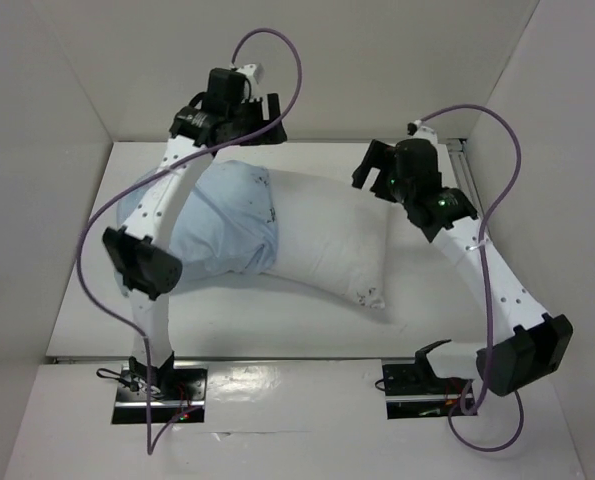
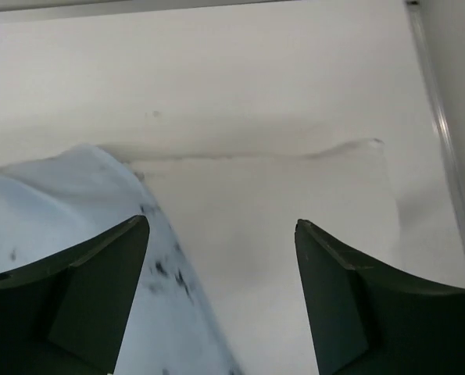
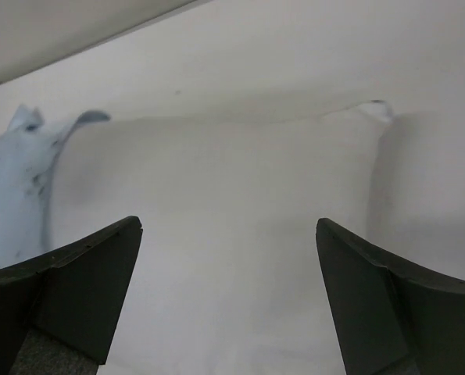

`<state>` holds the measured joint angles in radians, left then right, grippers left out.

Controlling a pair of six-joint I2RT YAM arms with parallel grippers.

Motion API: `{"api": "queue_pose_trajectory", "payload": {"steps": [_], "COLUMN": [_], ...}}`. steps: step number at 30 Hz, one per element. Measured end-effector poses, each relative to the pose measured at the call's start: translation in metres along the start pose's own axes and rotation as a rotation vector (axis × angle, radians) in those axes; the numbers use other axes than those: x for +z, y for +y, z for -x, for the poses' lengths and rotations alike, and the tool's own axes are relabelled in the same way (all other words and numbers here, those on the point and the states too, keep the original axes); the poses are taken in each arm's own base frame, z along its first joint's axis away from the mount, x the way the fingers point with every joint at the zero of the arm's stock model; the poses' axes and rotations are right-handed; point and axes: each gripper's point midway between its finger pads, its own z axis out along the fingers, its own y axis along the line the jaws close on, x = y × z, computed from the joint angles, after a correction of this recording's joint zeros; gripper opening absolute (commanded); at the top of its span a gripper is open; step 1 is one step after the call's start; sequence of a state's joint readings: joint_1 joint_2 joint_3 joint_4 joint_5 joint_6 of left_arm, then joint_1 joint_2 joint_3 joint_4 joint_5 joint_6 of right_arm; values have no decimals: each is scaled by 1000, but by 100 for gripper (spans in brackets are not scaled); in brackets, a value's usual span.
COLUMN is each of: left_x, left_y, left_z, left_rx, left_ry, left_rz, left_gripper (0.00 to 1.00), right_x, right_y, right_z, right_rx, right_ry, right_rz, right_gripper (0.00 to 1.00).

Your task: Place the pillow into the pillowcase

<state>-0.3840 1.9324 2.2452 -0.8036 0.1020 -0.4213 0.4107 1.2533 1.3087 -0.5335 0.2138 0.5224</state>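
The white pillow lies across the middle of the table, its left part inside the light blue pillowcase and its right half bare. My left gripper hangs open above the pillowcase's far edge, holding nothing. In the left wrist view the pillowcase shows at lower left and the pillow between the fingers of the left gripper. My right gripper is open above the pillow's far right corner. Its wrist view shows the right gripper over the pillow, with the pillowcase at the left edge.
White walls close the table in at the back and on both sides. A metal rail runs along the right wall and also shows as a rail in the left wrist view. The arm bases stand at the near edge.
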Motion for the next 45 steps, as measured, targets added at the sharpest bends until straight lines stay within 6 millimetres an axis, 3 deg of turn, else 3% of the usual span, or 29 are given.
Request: {"api": "queue_pose_trajectory", "payload": {"steps": [2,5,8,11,12,13,14,18,19,20,21,22,24,25,32,36,39,41,45], "left_x": [37,84,107,111,110,110,110,108,107,106,105,102,96,92,43,20,18,20,23], "left_y": [13,41,65,76,78,79,81,88,89,91,92,94,98,100,103,71,21,-19,-100], "left_z": [4,-30,-66,-84,-85,-84,-85,-90,-91,-91,-91,-90,-86,-83,-39,-18,-18,-28,-40], "left_rx": [-5,-13,-11,5,12,16,25,48,52,61,65,65,59,54,9,-2,19,44,83], "left_ry": [2,98,194,237,235,229,227,238,243,247,248,250,247,242,147,99,104,137,149], "left_rz": [53,141,232,301,319,334,349,394,400,405,411,418,426,429,398,223,34,-83,-305], "left_gripper": [89,89,86,77,65,65,49,6,3,0,0,0,0,0,0,0,0,0,0], "right_x": [15,33,43,46,46,47,47,52,54,56,58,59,60,61,63,60,55,51,29], "right_y": [-27,-75,-108,-124,-123,-125,-123,-114,-110,-106,-101,-95,-82,-77,-70,-66,-49,-30,4], "right_z": [13,10,-6,-38,-52,-64,-79,-122,-126,-129,-130,-130,-128,-127,-123,-119,-106,-84,-13], "right_rx": [40,93,132,167,179,187,199,257,268,275,277,276,274,269,273,280,251,218,159], "right_ry": [-6,44,112,207,250,282,323,443,453,459,460,461,457,452,434,424,402,362,186], "right_rz": [-62,-147,-189,-173,-145,-141,-116,-25,-2,22,48,74,128,148,168,174,197,225,291], "right_gripper": [100,100,100,100,100,100,100,100,100,95,83,49,4,0,0,0,0,0,0]}}
